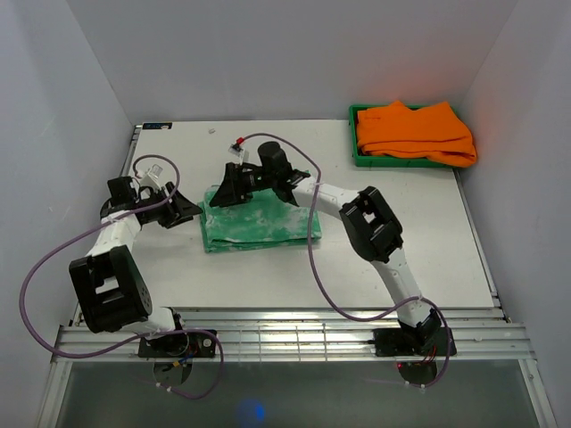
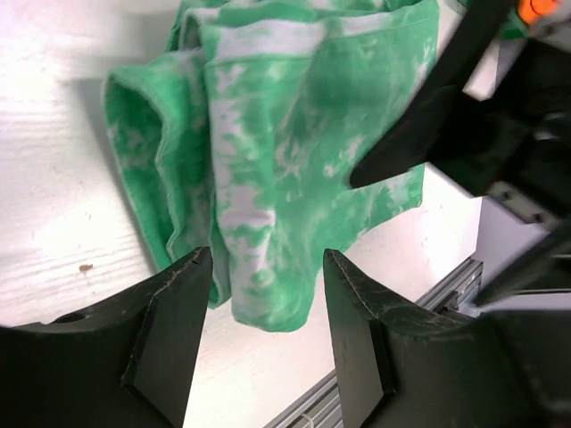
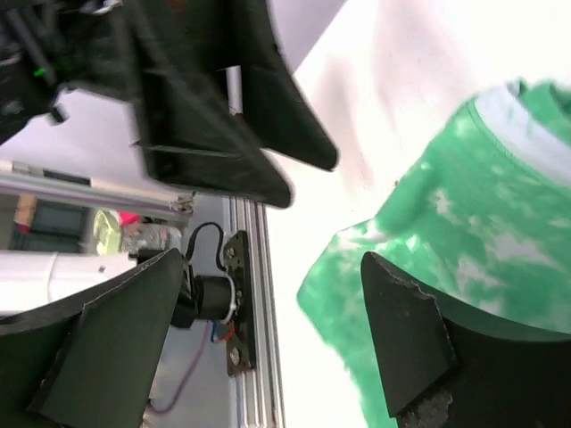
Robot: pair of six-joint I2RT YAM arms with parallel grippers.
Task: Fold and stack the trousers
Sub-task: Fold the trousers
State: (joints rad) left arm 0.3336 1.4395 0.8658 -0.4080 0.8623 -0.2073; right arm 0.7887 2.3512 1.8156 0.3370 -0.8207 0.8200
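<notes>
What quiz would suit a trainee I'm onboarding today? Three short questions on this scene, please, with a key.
1. True or false: the trousers lie folded on the table.
2. Where are the orange garments? A: in the green bin at the table's far right corner. B: under the trousers. C: hanging off the table's near edge.
3. Fill in: the left hand and the right hand both have their jaws ___, gripping nothing.

Key: 1 true; 2 A; 3 open.
</notes>
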